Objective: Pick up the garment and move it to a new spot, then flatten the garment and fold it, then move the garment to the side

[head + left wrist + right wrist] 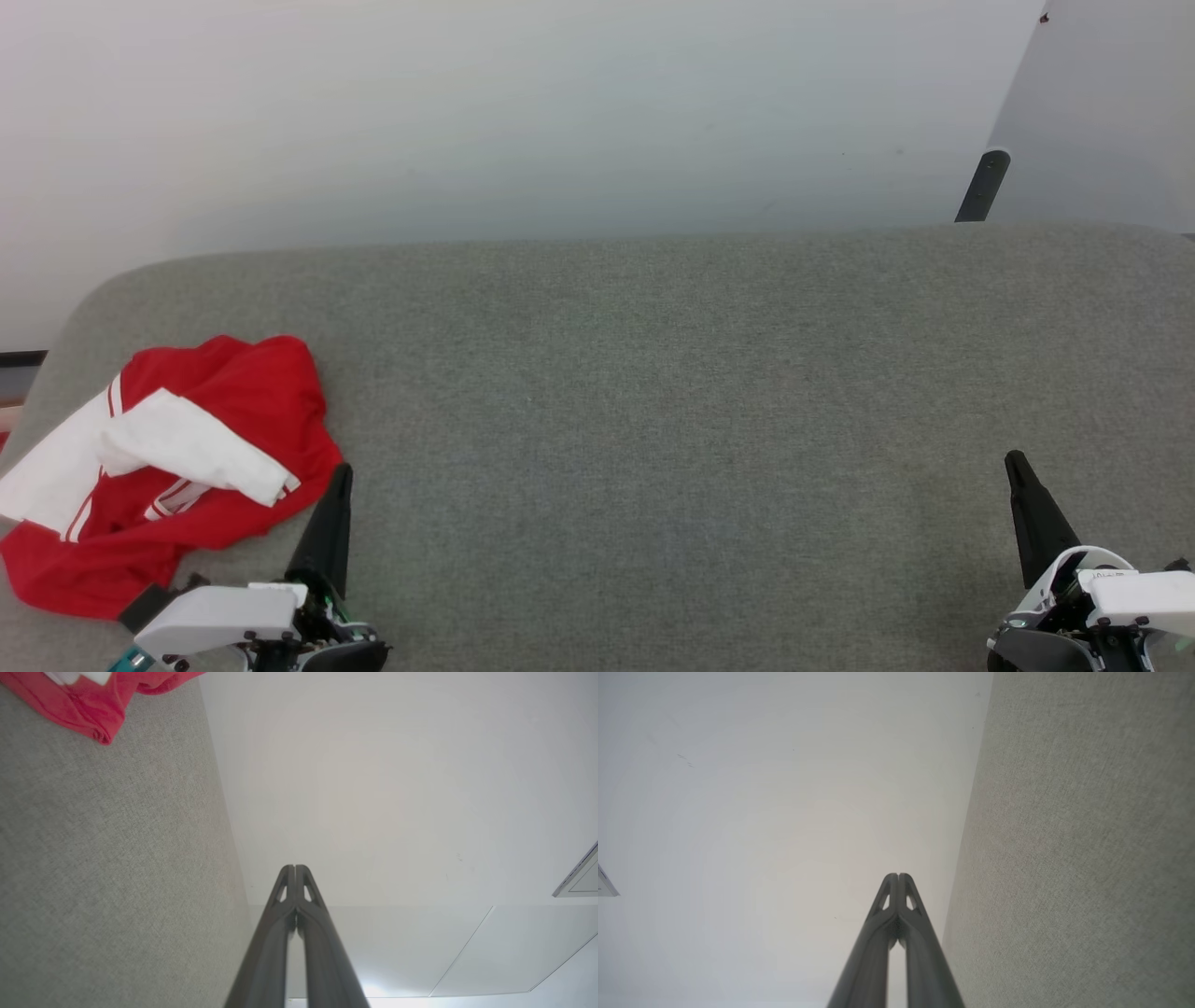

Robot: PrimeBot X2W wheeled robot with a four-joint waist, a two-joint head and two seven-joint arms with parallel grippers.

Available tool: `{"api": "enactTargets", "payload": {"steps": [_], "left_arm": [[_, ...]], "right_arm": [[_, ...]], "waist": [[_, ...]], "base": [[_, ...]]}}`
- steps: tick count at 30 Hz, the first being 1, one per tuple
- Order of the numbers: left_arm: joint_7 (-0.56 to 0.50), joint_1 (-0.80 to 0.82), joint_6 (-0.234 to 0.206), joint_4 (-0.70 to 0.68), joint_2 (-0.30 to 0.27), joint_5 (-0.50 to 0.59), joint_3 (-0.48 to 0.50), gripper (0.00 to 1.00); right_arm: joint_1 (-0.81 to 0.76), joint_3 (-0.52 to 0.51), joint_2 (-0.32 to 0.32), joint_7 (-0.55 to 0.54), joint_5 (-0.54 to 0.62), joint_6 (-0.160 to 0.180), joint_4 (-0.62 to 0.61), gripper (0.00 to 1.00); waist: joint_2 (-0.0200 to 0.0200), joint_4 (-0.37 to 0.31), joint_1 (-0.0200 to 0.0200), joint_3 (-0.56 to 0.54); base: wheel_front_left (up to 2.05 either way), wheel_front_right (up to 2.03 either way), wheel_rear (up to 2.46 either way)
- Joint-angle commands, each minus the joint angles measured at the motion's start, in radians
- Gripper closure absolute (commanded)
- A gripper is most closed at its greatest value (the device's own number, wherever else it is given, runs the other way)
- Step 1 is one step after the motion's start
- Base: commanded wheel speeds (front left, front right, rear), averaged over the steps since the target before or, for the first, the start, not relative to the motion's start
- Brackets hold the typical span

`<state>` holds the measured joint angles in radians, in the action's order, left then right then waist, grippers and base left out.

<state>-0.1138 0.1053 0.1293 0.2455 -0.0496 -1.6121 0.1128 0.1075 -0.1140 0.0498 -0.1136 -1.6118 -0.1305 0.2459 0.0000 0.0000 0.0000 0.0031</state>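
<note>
Lying crumpled at the left end of the grey tabletop [653, 420], the garment [233, 411] is sitting just beside the left gripper [342, 469], whose fingers are pressing together on nothing. The right gripper [1016, 459], well apart at the far right, is likewise closed and empty. Picking up well is calling, I judge, for parting the left jaws first and biting a thick red fold, not the loose white sleeve. The bunching is hiding any chest print, and the head view's left edge is clipping the garment.
</note>
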Motion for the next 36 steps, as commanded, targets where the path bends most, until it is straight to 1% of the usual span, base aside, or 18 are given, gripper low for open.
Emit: {"api": "enactTargets", "payload": {"steps": [1, 14, 15, 21, 28, 32, 36], "left_arm": [[0.001, 0.009, 0.006, 0.001, -0.003, 0.001, 0.003, 1.0], [0.001, 0.009, 0.006, 0.001, -0.003, 0.001, 0.003, 1.0], [0.0, 0.0, 0.0, 0.0, 0.0, 0.0, 0.0, 0.0], [0.002, -0.035, -0.002, 0.036, 0.01, 0.002, -0.002, 0.0], [0.028, -0.036, -0.001, 0.015, -0.005, 0.022, -0.001, 0.0], [0.054, -0.038, -0.001, 0.006, -0.026, 0.065, -0.012, 0.0], [0.077, -0.039, -0.001, 0.003, -0.047, 0.132, -0.025, 0.0]], "right_arm": [[0.003, 0.0, 0.002, 0.001, 0.0, -0.004, 0.0, 1.0], [0.003, 0.0, 0.002, 0.001, 0.0, -0.004, 0.0, 1.0], [0.0, 0.0, 0.0, 0.0, 0.0, 0.0, 0.0, 0.0], [-0.027, 0.004, -0.006, 0.004, 0.0, 0.0, 0.037, 0.0], [-0.027, 0.032, -0.005, 0.04, 0.011, 0.0, 0.018, 0.0], [-0.026, 0.043, -0.005, 0.059, 0.048, 0.0, 0.012, 0.0], [-0.023, 0.048, -0.004, 0.078, 0.119, 0.0, 0.013, 0.0]], "waist": [[0.0, 0.0, 0.0, 0.0], [0.0, 0.0, 0.0, 0.0], [0.0, 0.0, 0.0, 0.0], [0.0, 0.0, 0.0001, 0.0], [0.0, 0.0, 0.0001, 0.0], [0.0, -0.001, 0.0001, 0.0], [0.0, -0.001, 0.0001, 0.0]], "base": [[0.0, 0.0, 0.0], [0.0, 0.0, 0.0], [0.0, 0.0, 0.0], [0.0, 0.0, 0.0], [0.0, 0.0, 0.0], [0.0, 0.0, 0.0], [0.0, 0.0, 0.0]]}}
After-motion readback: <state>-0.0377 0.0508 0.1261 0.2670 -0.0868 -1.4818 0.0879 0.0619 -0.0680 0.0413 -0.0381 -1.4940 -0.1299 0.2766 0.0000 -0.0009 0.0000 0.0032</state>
